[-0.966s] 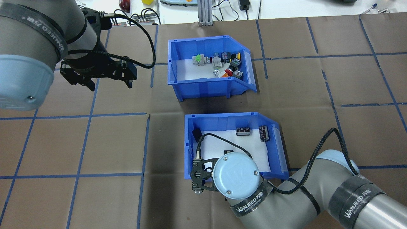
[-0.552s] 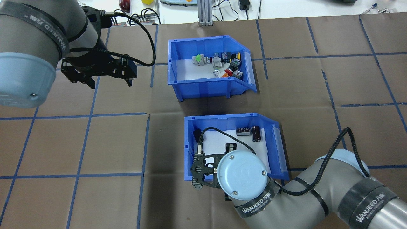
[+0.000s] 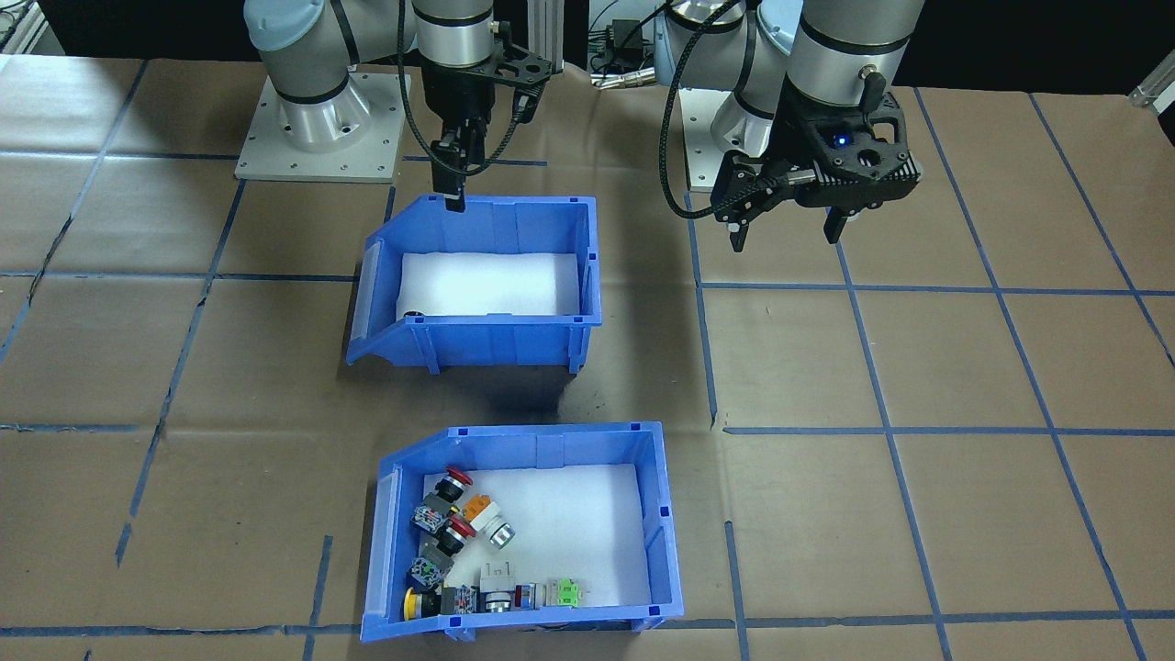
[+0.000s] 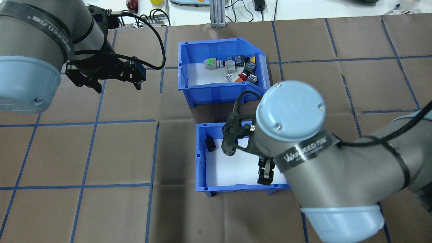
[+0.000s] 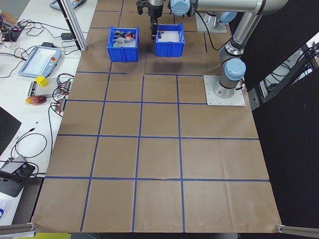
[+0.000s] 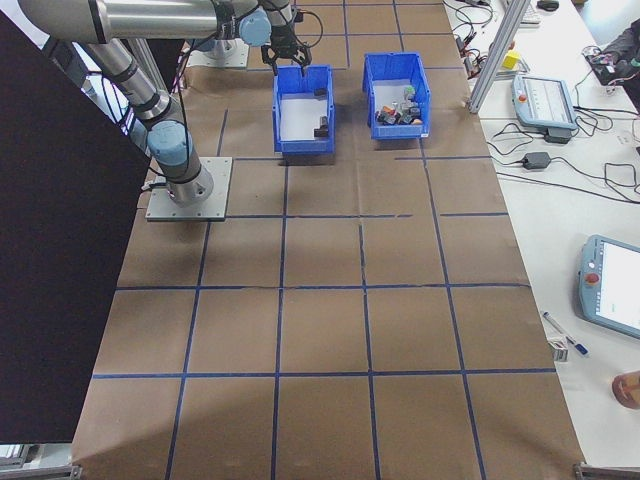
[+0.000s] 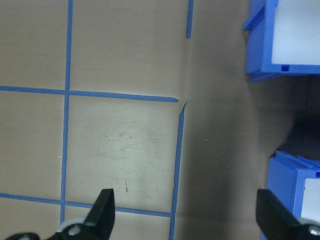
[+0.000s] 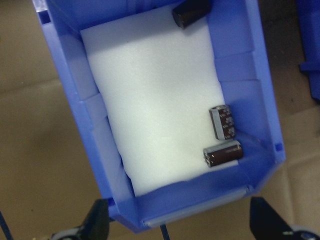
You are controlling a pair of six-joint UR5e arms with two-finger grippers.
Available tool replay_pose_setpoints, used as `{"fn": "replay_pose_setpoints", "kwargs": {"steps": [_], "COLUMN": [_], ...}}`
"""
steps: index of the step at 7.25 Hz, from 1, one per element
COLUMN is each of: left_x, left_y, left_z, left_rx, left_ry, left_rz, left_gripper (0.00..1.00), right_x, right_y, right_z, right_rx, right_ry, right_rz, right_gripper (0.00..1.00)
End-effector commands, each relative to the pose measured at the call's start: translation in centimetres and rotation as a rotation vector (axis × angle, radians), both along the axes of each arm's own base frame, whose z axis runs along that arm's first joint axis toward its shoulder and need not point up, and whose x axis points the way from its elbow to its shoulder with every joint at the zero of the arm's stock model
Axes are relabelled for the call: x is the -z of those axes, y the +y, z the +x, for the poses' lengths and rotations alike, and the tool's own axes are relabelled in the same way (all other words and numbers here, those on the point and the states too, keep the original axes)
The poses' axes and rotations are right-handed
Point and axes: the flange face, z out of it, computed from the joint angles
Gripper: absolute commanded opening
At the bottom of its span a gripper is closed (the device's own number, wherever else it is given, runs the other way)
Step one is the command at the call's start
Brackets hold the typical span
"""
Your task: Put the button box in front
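The button box (image 4: 189,72) is a blue bin with a white foam floor; its small colourful switches lie bunched at one end. It stands on the far side of the table from my base, also seen as the button box (image 3: 656,542) low in the front-facing view. My right gripper (image 8: 182,222) hangs open and empty above the other blue bin (image 4: 201,162); one of its fingers (image 4: 265,173) shows over that bin's near wall. My left gripper (image 4: 118,87) hovers open and empty over bare paper, well left of both bins, as the left wrist view confirms.
The second bin (image 3: 587,275) holds three dark cylinders (image 8: 222,122) on white foam and stands between my base and the button box. Brown paper with blue tape lines (image 4: 153,152) covers the table. Cables and a metal post (image 4: 217,13) line the far edge.
My right arm has risen and swung away from the cylinder bin's near left corner to hang over its right part. One cylinder inside has rolled. The left gripper has barely shifted.
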Motion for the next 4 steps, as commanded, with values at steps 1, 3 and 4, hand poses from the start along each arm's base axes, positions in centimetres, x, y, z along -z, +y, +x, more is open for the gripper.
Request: {"fn": "replay_pose_setpoints", "kwargs": {"steps": [1,3,4], "left_x": [-0.1,-0.1,-0.1], "left_y": [-0.1,-0.1,-0.1], "left_z": [0.0,0.0,0.0], "left_rx": [0.002,0.002,0.002], "left_ry": [0.0,-0.002,0.0], "left_rz": [-0.011,-0.011,-0.011], "left_gripper": [0.99,0.99,0.99], "right_x": [-3.0,-3.4,-4.6], "right_y": [-5.2,-9.6,-10.8], "right_z": [-5.6,-11.0,-12.6], "right_rx": [0.222,0.541,0.707], "right_ry": [-0.069,-0.086,-0.097], "right_rz": [0.009,0.006,0.003], "right_gripper": [1.0,1.0,1.0]}}
